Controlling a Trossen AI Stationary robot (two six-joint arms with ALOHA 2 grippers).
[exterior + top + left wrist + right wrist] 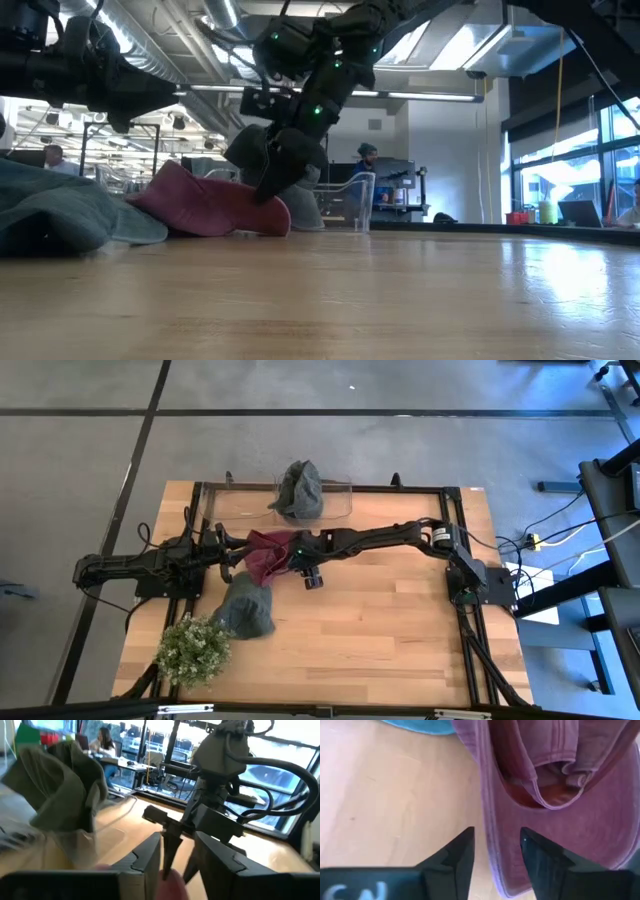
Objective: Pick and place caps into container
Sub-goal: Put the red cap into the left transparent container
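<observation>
Nearest the lower edge of the high view we see a bushy green plant [192, 649] at the counter's [400, 630] lower left corner. Just above and right of it lies a grey-green cap [246, 610] on the wood.

Toward the middle of the frame sits the maroon cap [266, 555]. The right end effector [290, 557] reaches across from the right and its fingers [454, 857] stand slightly parted, straddling the brim edge of that cap; in the right wrist view the brim runs between them, so we read them as parted around it, not yet pressed together. The low view shows this end effector tilted down onto the cap's right side.

The left end effector [228, 546] lies at centre left, just beside the maroon cap; its fingers [150, 862] are apart with a narrow gap.

Farther up, at the top centre of the counter, the clear container [338, 498] holds another grey-green cap [299, 490], which bulges above its low walls.

We can read no clear writing or brand; only faint pale marks show on the right wrist's body.
</observation>
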